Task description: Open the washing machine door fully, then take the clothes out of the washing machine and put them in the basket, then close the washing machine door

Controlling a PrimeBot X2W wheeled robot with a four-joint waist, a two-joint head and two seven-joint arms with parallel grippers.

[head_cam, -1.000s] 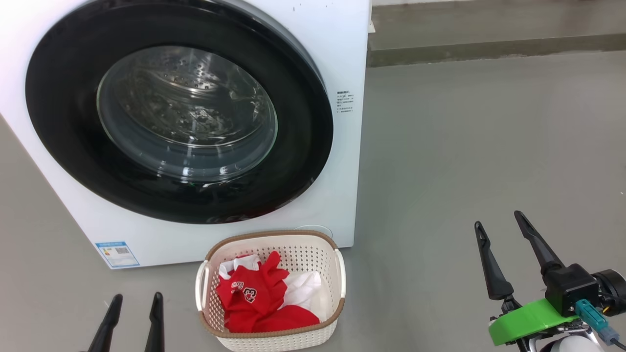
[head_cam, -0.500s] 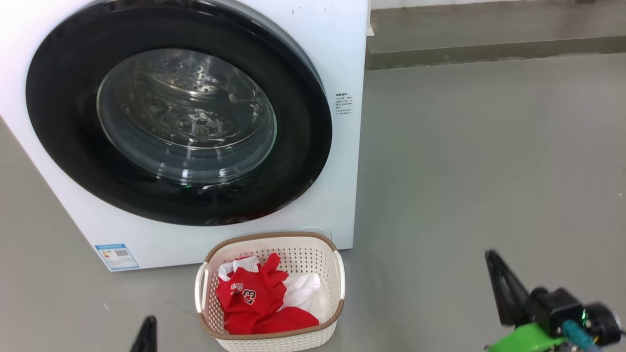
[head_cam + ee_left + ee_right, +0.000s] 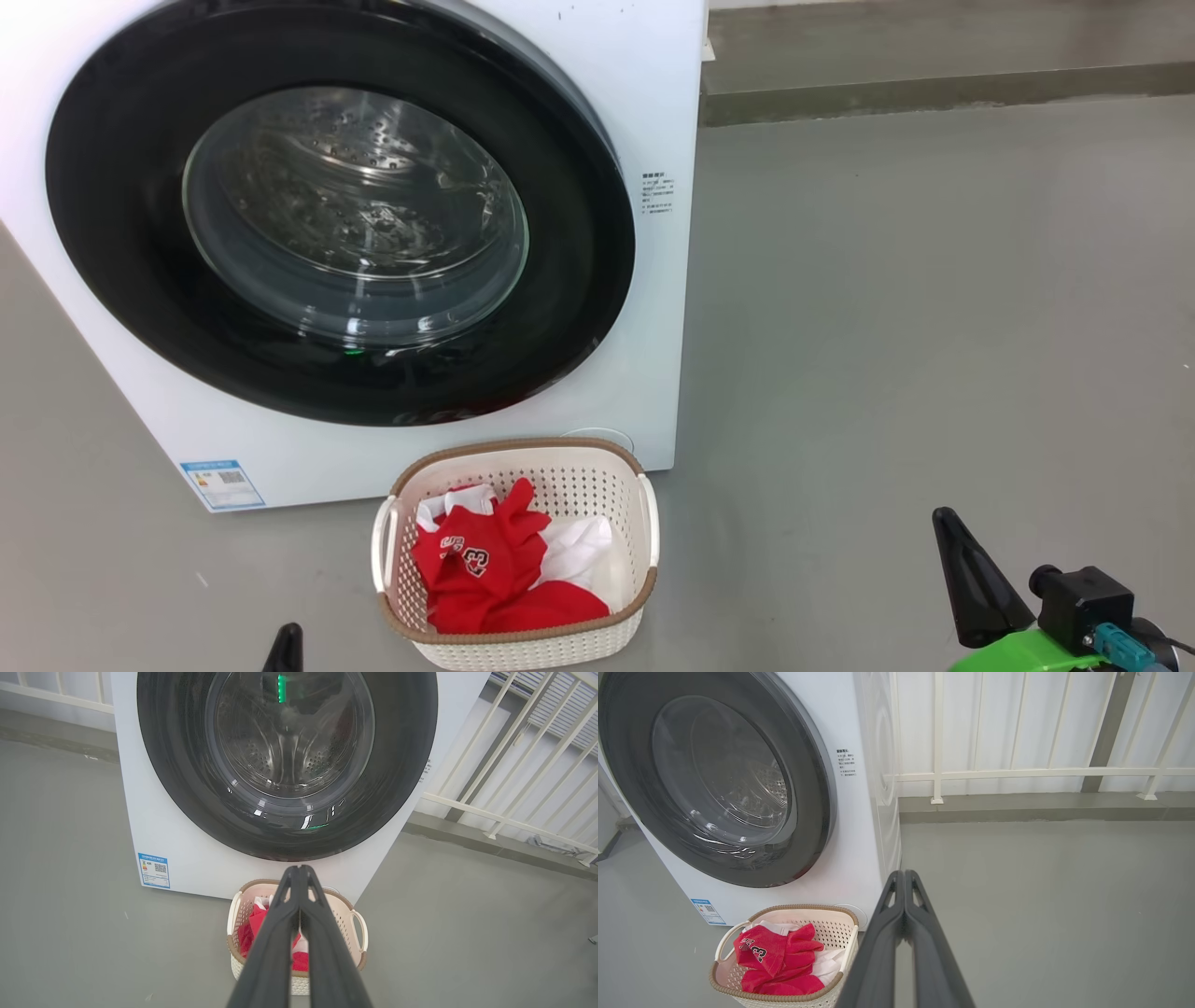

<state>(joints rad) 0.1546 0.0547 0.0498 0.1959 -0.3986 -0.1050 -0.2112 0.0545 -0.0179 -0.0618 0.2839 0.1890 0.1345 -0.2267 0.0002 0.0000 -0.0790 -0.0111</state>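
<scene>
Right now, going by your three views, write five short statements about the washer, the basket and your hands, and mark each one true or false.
1. The washing machine door is shut against the washing machine. True.
2. The clothes lie inside the washing machine. False: they lie in the basket.
3. The basket stands on the floor, just in front of the washing machine. True.
4. The left hand holds a red garment. False: its fingers are closed together on nothing.
5. The right hand is spread wide open. False: its fingers are shut together, and it is empty.
</scene>
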